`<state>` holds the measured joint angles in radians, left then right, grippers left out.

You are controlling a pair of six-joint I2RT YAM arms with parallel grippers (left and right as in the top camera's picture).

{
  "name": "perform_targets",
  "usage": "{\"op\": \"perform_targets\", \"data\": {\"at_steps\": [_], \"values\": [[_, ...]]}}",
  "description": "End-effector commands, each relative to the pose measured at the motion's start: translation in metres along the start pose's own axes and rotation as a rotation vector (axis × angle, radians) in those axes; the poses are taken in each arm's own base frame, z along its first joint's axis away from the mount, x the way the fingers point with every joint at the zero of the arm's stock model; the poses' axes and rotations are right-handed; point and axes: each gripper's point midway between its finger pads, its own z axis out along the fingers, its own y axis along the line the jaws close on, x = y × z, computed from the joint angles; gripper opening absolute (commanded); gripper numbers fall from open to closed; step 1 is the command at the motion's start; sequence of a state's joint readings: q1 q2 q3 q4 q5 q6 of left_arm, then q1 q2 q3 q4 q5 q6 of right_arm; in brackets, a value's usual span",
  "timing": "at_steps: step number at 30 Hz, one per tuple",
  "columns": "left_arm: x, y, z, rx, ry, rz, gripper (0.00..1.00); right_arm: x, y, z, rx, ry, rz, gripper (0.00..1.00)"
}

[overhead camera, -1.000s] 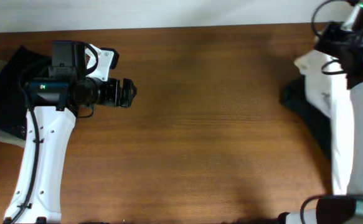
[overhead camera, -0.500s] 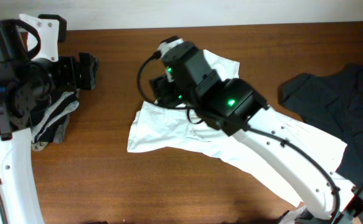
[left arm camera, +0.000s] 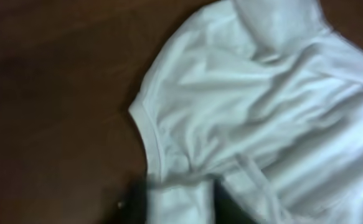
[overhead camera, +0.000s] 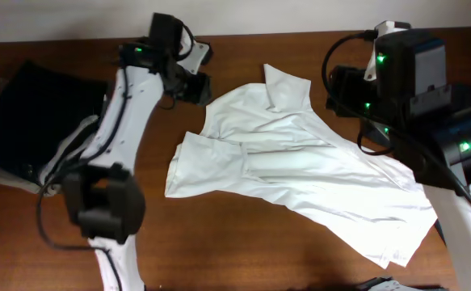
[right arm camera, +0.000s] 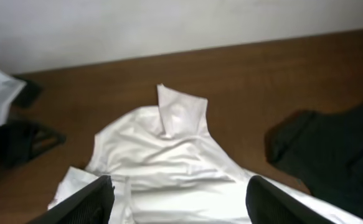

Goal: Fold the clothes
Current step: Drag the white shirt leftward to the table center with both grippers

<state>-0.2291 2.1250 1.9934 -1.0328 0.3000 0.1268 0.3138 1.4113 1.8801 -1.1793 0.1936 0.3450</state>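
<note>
A large white shirt [overhead camera: 300, 162] lies spread and wrinkled across the middle of the table, its neck opening toward the left and a sleeve toward the far edge. My left gripper [overhead camera: 201, 87] sits at the shirt's far left shoulder. In the left wrist view its dark fingers [left arm camera: 137, 202] stand close together with nothing held between them. My right gripper [right arm camera: 187, 205] hangs open just right of that sleeve, fingers wide over the shirt [right arm camera: 169, 155] and holding nothing. A dark slate-blue shirt [right arm camera: 337, 149] lies at the right, partly under the right arm.
A dark cloth pile [overhead camera: 25, 121] with a bit of pale fabric [overhead camera: 65, 158] lies at the table's left edge. The left arm [overhead camera: 106, 162] stretches up the left side. Bare wood [overhead camera: 243, 242] shows in front of the shirt. A white wall borders the far edge.
The right arm has drawn back from over the shirt's middle to the right and opened. The left arm has reached in to the shirt's shoulder and partly closed above it. The shirt lies more spread out.
</note>
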Motion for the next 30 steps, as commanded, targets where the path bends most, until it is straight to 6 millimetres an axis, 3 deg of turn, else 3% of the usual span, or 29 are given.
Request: {"op": "perform_targets", "data": {"at_steps": [1,7,11,13,16,17,22,26,30], "values": [[0.005,-0.002,0.055,0.075,0.039,0.009,0.00,0.000,-0.002,0.002,0.007,0.006,0.020,0.72],[0.028,0.014,0.136,0.086,0.107,0.044,0.00,0.005,-0.002,0.014,0.019,0.042,0.014,0.72],[0.049,0.028,0.159,0.044,0.170,0.058,0.00,0.011,-0.001,0.027,0.034,0.080,0.027,0.72],[0.054,0.055,0.160,-0.091,0.198,0.042,0.00,0.018,-0.001,0.039,0.049,0.117,0.020,0.72],[0.062,0.114,0.144,-0.333,0.227,-0.028,0.00,0.030,-0.002,0.058,0.075,0.186,0.005,0.72],[0.066,0.137,0.135,-0.368,0.227,-0.064,0.00,0.040,-0.002,0.070,0.092,0.233,-0.004,0.72],[0.080,0.213,0.087,-0.409,0.203,-0.297,0.00,0.068,-0.013,0.109,0.155,0.381,-0.017,0.72],[0.075,0.238,0.045,-0.398,0.180,-0.376,0.00,0.087,-0.028,0.132,0.199,0.482,-0.001,0.72],[0.033,0.224,0.002,-0.327,0.076,-0.370,0.00,0.122,-0.062,0.169,0.288,0.633,0.031,0.73]]}}
